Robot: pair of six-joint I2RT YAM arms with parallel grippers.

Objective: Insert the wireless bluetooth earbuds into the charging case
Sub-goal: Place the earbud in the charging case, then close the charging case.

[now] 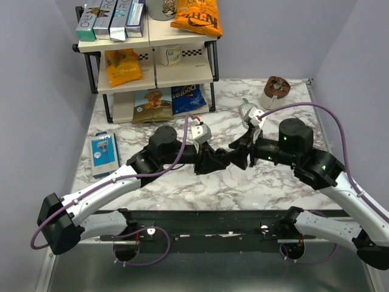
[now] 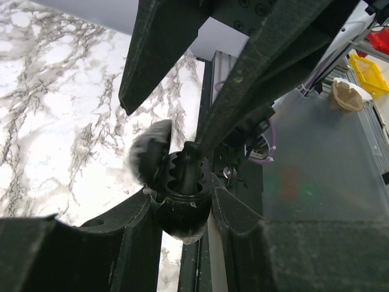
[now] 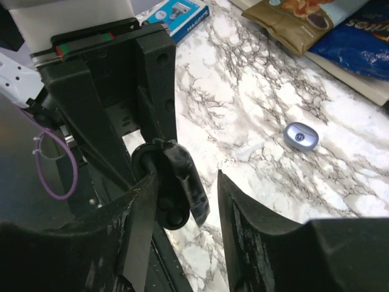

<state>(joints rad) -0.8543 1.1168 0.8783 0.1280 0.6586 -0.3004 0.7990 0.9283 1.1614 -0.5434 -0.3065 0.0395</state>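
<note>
Left tool (image 2: 182,210) is clamped narrow on the black charging case (image 2: 180,230). It grips the lower half from both sides and appears to hold the case above the marble desk (image 2: 48,121), between the two arms. The glossy lid (image 2: 152,152) stands swung open to one side, so the moulded pockets face the other arm.

Right tool (image 3: 186,177) has its jaws parted, with nothing pinched between them. In the left wrist view one of its fingers (image 2: 243,91) slants down until its tip sits in the mouth of the case. The other finger ends short of the lid.

The earbuds cannot be picked out. Any bud in a pocket is hidden under that fingertip or lost in the black of the case, so I cannot tell whether one, both or neither is seated. Well apart from the tools, a small pale blue-grey oval object (image 3: 302,135) lies on the desk.

By my reading the step in hand is seating, with a fingertip pressing a bud home into its pocket. The next move calls for a light, straight push along the pocket with the left grip steady. Then the finger must lift cleanly without catching the lid.
</note>
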